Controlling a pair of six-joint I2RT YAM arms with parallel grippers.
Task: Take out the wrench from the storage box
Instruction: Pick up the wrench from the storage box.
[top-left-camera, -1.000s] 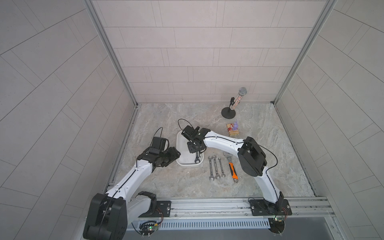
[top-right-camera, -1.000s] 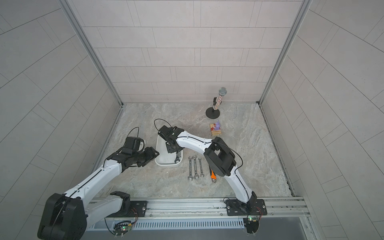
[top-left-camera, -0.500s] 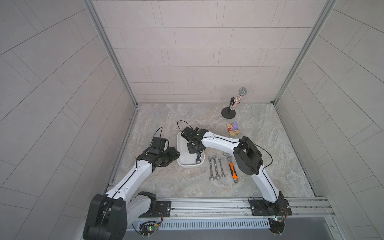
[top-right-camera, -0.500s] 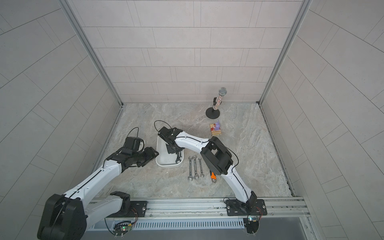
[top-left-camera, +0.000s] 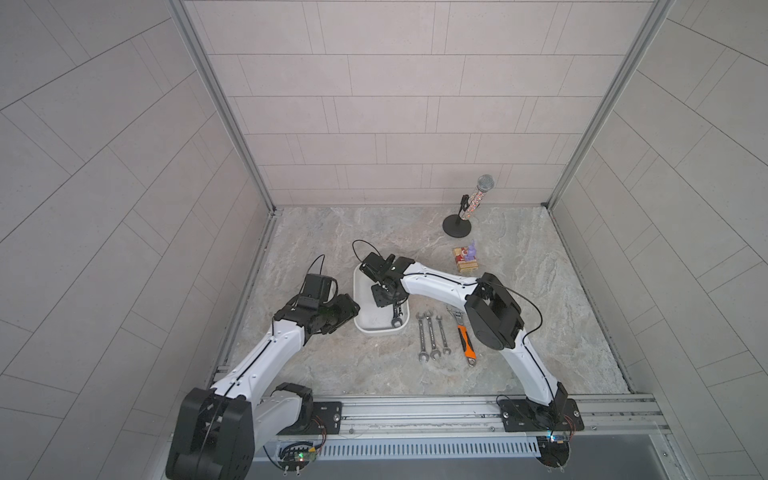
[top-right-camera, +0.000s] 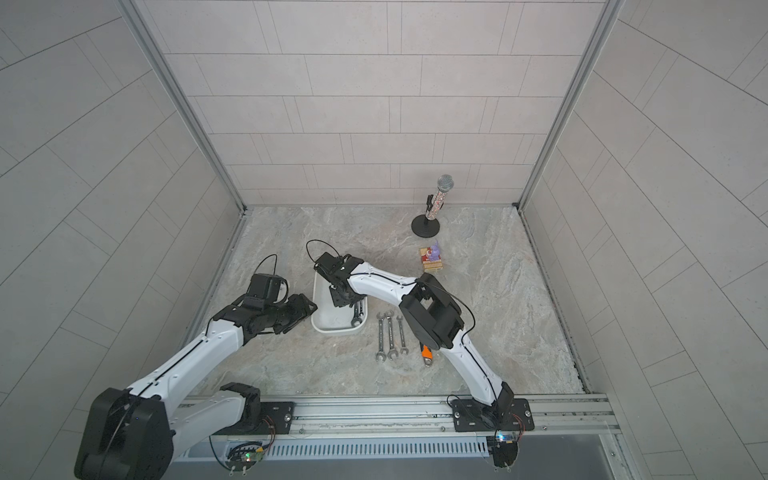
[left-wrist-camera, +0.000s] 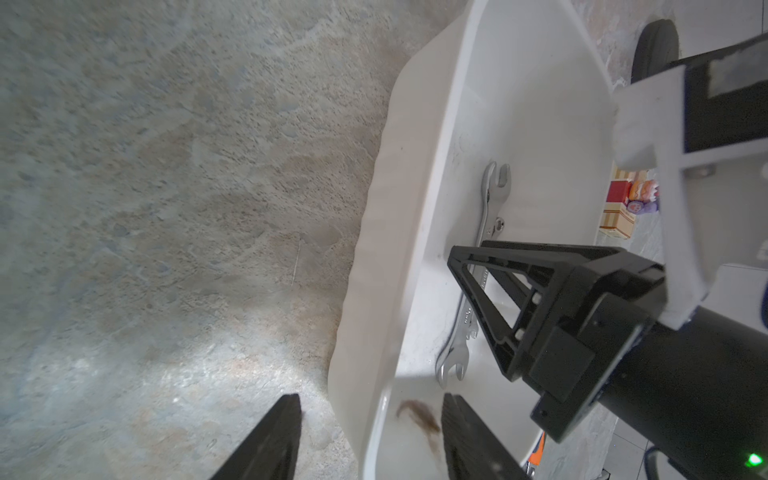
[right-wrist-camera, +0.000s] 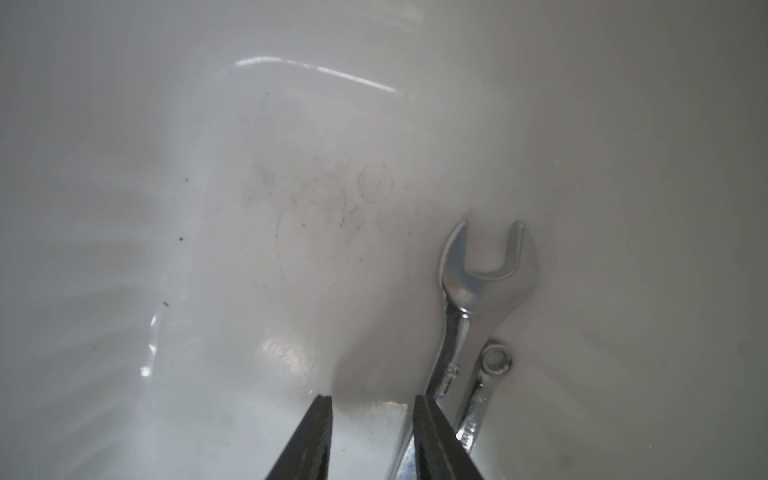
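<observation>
Flat on the floor of the shallow white plastic storage box (top-left-camera: 358, 305), close along its right-hand long wall: a long silver open-ended wrench (right-wrist-camera: 482, 270). Tucked between it and that wall, touching it: a smaller silver wrench with a ring end (right-wrist-camera: 494, 360). Both inside the box, neither lifted.

Down inside the middle of the box: the right gripper (right-wrist-camera: 374, 436), black jaws parted, bare box floor and part of the long wrench's shank between them. One finger (right-wrist-camera: 434, 432) overlapping the long wrench's shank, contact unclear. Astride the box's near left corner: the left gripper (left-wrist-camera: 370, 440), jaws spread wide, one finger outside the wall, one inside, neither seen pressing the plastic.

Just right of the box on the grey marbled tabletop (top-left-camera: 332, 232): three silver open-ended wrenches (top-left-camera: 432, 338) side by side, then an adjustable wrench with an orange-and-black handle (top-left-camera: 464, 338), close under the right arm's elbow. Beyond the box's far right corner: a small purple toy figure on a red-and-yellow block (top-left-camera: 466, 259), then a glittery microphone on a round black stand (top-left-camera: 473, 203).

Inside the box beside the left gripper: a brown smear (left-wrist-camera: 419, 415). On the box floor: a faint moulded circle (right-wrist-camera: 375, 183), nothing legible in it. Stamped marks on both shanks, too small to read.
</observation>
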